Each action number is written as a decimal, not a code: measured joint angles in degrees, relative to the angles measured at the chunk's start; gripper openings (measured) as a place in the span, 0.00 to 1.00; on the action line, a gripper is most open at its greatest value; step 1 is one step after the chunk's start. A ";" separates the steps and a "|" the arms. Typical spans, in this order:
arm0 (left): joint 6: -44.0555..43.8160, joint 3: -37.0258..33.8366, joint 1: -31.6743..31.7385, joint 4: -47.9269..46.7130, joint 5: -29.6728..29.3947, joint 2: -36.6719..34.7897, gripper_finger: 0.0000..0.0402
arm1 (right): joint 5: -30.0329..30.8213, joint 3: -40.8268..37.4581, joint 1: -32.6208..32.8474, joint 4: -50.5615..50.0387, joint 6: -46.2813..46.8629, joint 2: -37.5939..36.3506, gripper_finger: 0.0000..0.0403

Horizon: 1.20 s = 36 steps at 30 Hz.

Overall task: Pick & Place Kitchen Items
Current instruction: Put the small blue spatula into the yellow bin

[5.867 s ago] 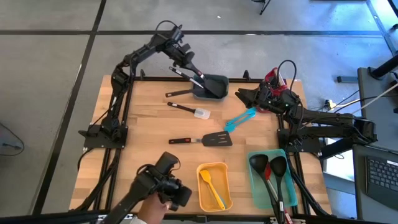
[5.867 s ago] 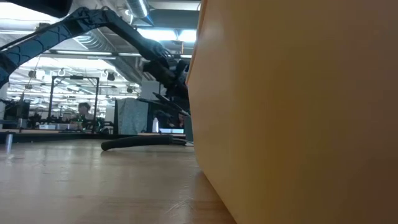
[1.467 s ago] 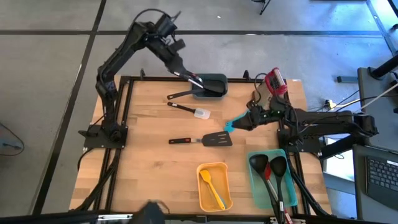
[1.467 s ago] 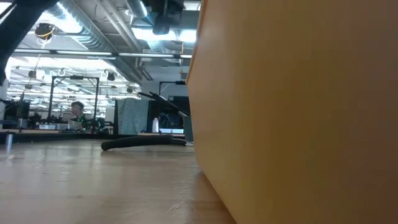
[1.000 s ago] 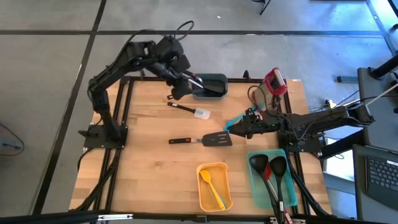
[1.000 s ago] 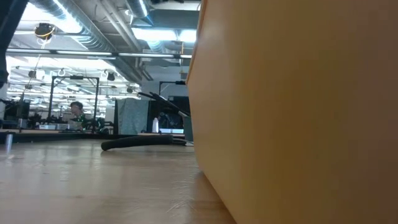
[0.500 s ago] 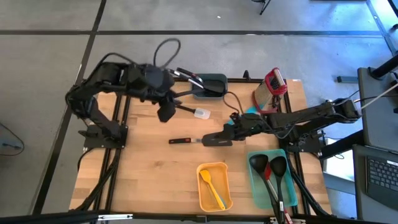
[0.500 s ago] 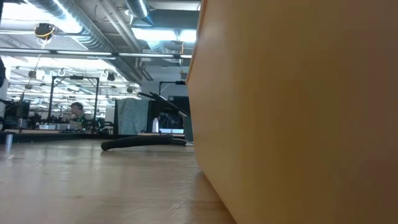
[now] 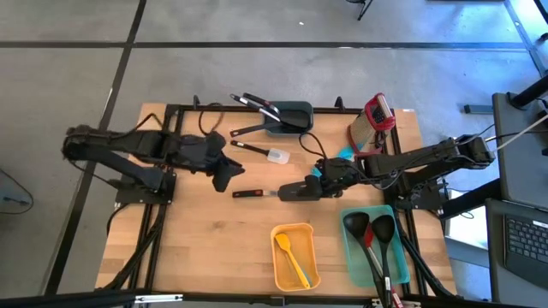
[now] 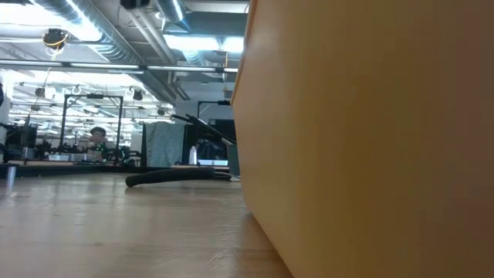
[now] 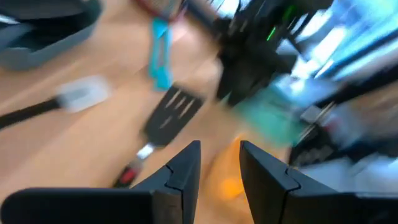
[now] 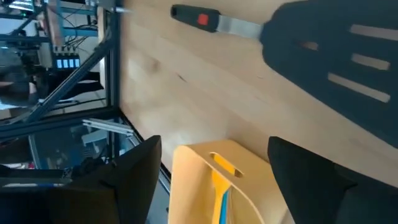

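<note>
Near the worktop's centre, my right gripper [image 9: 301, 190] hung spread wide over the black turner [image 9: 278, 192], which lay flat. My left gripper [image 9: 220, 180], fingers parted narrowly and empty, hovered beside the turner's handle end.

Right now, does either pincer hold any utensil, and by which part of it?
No. The right pincer hangs open over the black slotted turner, not gripping it. The left pincer is empty, fingers apart.
</note>
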 joint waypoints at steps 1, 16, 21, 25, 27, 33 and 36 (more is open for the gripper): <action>-1.54 -4.41 0.02 6.09 -0.14 -2.01 0.26 | 0.02 0.00 0.02 -0.44 0.12 0.00 0.73; -15.43 -33.94 0.02 56.01 -0.14 -8.01 0.26 | -0.21 -0.02 -2.51 -11.42 -21.81 0.00 0.73; -14.01 -33.92 0.02 56.82 0.32 -8.04 0.26 | -0.37 2.23 -2.74 -14.63 -42.71 0.00 0.73; -13.57 -33.92 0.02 56.82 0.39 -8.04 0.27 | 6.17 6.70 -2.74 -23.50 -62.13 0.00 0.73; -13.01 -33.92 0.02 56.82 0.36 -8.04 0.27 | 13.12 9.12 -2.87 -29.02 -68.57 0.00 0.73; -11.60 -33.92 0.50 56.79 -0.20 -8.04 0.26 | 27.06 11.98 -6.25 -39.22 -76.85 0.00 0.73; -11.49 -33.90 1.47 56.79 -0.76 -8.04 0.27 | 21.93 12.03 -11.46 -42.03 -77.19 1.74 0.73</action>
